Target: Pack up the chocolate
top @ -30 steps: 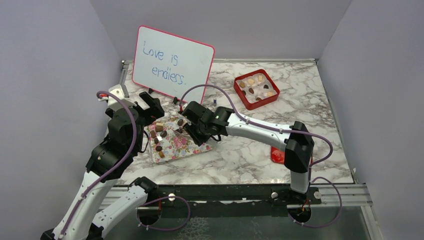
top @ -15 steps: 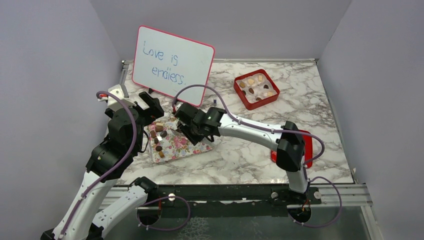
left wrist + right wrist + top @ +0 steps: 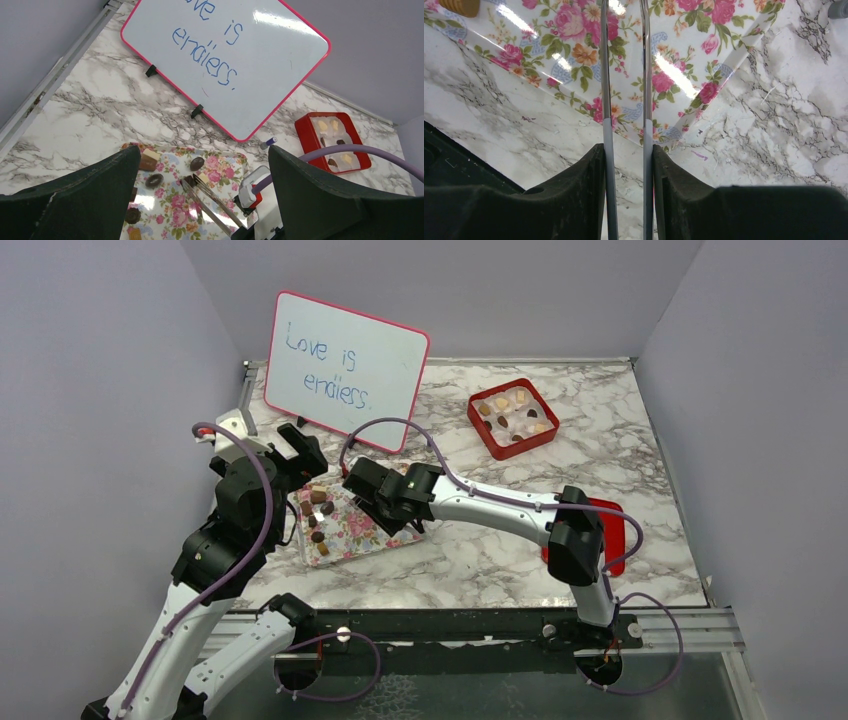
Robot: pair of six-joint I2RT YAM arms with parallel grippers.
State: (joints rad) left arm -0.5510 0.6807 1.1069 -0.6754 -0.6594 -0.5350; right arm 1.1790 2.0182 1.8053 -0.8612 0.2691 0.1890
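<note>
right gripper (image 3: 626,150), clamping tweezers (image 3: 605,100), has slid further across the tray (image 3: 350,540) toward the chocolates (image 3: 318,497) on it; a pick seems next. left gripper (image 3: 204,155) gapes wide at the tray's far corner.

Tray (image 3: 684,30): glossy, smooth, floral print, strong glare spots. Table (image 3: 774,125): marble-look top, smooth, soft sheen. Tweezers (image 3: 604,75): thin bare metal, shiny blades. Right gripper (image 3: 626,150): matt black, faintly grainy. Whiteboard (image 3: 240,55): glossy white face, pink plastic frame. Chocolate (image 3: 197,163): smooth, dull sheen.
</note>
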